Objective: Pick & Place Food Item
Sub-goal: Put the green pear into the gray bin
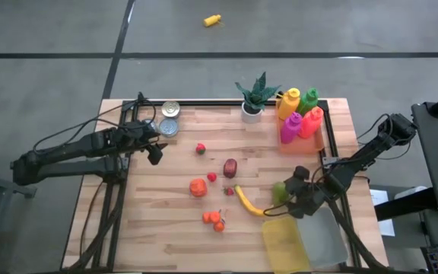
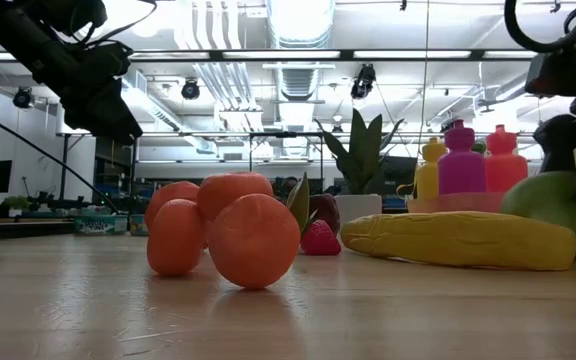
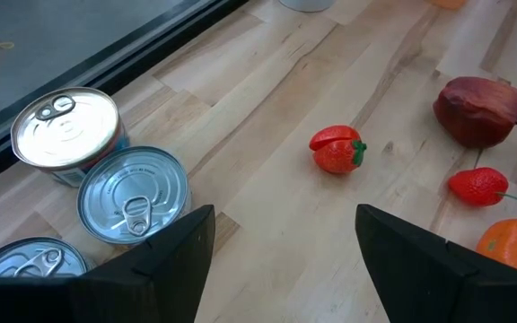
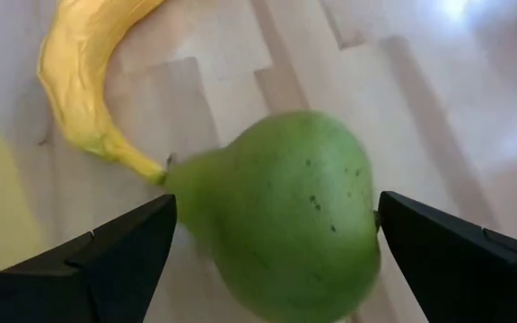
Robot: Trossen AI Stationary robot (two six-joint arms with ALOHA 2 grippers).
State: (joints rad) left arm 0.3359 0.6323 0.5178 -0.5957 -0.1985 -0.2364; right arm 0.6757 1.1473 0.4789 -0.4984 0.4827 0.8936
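Note:
A green pear (image 4: 281, 211) lies on the wood table next to the banana's tip (image 4: 137, 161); in the high view the pear (image 1: 280, 192) sits by the yellow bin (image 1: 286, 243). My right gripper (image 4: 276, 224) is open, slanting down at the pear, one finger on each side of it. A banana (image 1: 247, 202), an orange (image 1: 198, 187), small oranges (image 1: 214, 219), a dark red fruit (image 1: 230, 167) and strawberries lie mid-table. My left gripper (image 3: 285, 224) is open, hovering above the table near the cans (image 3: 133, 193), and holds nothing. My right gripper has the pear's belly (image 4: 348, 206) between its wide-open fingers, coming slanting from above and from the table's right. The pear fills the gap from fingertip (image 4: 393, 215) to fingertip. I cannot tell whether the fingers touch it.
Tin cans (image 1: 170, 118) stand at the far left corner. A potted plant (image 1: 254, 95) and coloured bottles (image 1: 301, 114) on an orange tray stand at the far right. A clear bin (image 1: 327, 236) sits beside the yellow one at the near right edge. Bare wood shows at near left.

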